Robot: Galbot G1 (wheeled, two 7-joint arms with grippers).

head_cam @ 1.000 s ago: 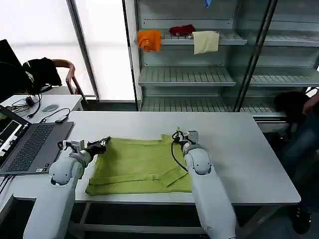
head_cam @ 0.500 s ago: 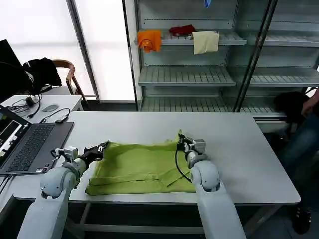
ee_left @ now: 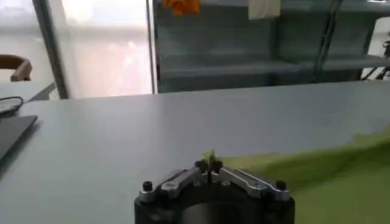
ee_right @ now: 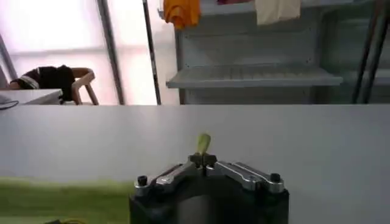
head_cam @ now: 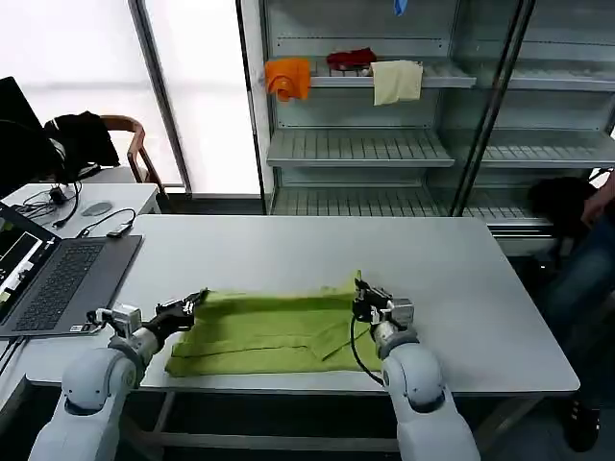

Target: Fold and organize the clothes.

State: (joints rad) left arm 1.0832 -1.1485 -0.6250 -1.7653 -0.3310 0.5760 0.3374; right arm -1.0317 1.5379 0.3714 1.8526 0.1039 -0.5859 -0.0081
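The lime-green T-shirt lies in the lower middle of the head view, spread across the near part of the white surface, already folded into a wide band with a doubled layer along its near edge. The left tool sits at the shirt's far-left corner, lower left of the frame, and the right tool at the far-right corner, just right of centre. Both corners look lifted a little off the surface, though from this height that is hard to judge.

The wrist cameras settle what the head view leaves vague. In the left wrist view the left tool has its two fingers pressed together on a small peak of green cloth, which runs off toward the right edge of that frame. In the right wrist view the right tool is likewise clenched, with a thin green tip of the shirt standing up between the fingers and more green lying low at the left of that frame.

The head view also takes in the open laptop at the left edge and the metal shelving behind, where an orange cloth, a red cloth and a cream cloth hang on the upper shelf.
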